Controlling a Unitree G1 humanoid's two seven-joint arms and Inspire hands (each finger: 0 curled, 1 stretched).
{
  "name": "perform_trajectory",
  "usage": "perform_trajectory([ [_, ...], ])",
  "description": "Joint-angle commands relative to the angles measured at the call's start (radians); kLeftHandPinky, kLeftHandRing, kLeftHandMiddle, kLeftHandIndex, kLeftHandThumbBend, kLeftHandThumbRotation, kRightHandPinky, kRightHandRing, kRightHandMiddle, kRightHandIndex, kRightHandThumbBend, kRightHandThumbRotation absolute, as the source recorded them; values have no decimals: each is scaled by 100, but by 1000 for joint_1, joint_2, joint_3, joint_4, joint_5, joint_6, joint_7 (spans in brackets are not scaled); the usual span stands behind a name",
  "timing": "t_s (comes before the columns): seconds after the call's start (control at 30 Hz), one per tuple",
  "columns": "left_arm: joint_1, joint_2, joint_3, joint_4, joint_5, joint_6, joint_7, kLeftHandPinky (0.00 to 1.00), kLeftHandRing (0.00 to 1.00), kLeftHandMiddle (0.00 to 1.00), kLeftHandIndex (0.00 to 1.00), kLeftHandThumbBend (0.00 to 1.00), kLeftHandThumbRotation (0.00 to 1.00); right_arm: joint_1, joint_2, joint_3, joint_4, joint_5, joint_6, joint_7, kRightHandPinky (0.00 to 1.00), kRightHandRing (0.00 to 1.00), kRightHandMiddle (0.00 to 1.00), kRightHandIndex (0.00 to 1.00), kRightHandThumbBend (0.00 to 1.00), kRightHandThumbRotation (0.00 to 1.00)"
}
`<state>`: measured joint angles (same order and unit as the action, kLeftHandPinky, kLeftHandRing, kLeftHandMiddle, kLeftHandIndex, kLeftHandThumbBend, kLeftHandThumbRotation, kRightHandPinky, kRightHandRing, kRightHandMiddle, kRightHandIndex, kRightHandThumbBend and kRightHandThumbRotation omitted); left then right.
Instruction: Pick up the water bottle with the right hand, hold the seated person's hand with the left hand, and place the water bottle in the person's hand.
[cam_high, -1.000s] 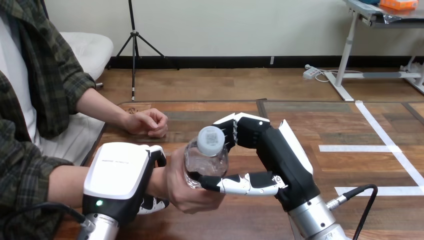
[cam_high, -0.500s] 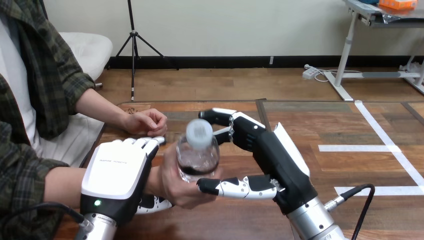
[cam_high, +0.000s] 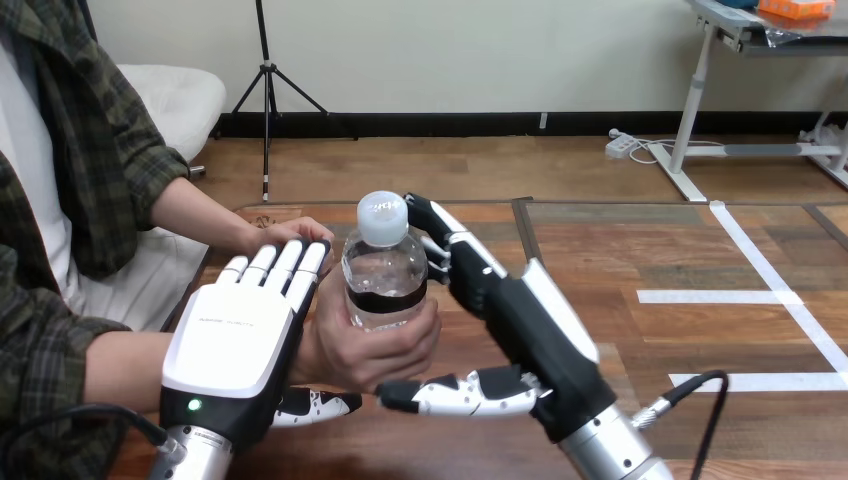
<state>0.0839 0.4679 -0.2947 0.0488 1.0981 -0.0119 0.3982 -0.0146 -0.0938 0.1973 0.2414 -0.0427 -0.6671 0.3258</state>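
The water bottle is seen upright, long axis vertical, cap up. It is gripped low round its body by the person's hand.

The right hand is placed just right of the water bottle and is released. Its fingers are stretched straight beside the bottle's shoulder; contact cannot be told. Its thumb is held apart, below the person's hand.

The left hand is set left of the water bottle, over the person's wrist, with fingers straight and nothing clasped.

The right hand is the nearer one, so a pull-back rightward, away from the water bottle, is judged the coming move.

Against the earlier frames:
- The water bottle is stood up from a lean toward the camera.
- The right hand's grasp is let go.
- The left hand's fingers are uncurled off the wrist.
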Motion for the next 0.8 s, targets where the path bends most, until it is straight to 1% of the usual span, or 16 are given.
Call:
perform_trajectory([
  [0.0,-45,17,8,-31,1,-7,22,98,100,100,100,99,48,-39,3,8,-52,5,-4,2,96,100,100,100,81,22],
  [0.43,-46,17,8,-22,-1,-22,34,98,100,100,100,100,48,-35,-2,8,-58,5,6,-2,96,100,100,100,81,23],
  [0.63,-42,14,12,-22,-21,-38,33,100,100,100,100,100,48,-35,-4,6,-55,5,1,-4,96,100,100,100,81,23],
  [0.77,-39,12,18,-16,-64,-81,44,100,100,100,100,99,46,-35,-4,4,-51,6,-3,-7,96,100,100,100,81,23],
])
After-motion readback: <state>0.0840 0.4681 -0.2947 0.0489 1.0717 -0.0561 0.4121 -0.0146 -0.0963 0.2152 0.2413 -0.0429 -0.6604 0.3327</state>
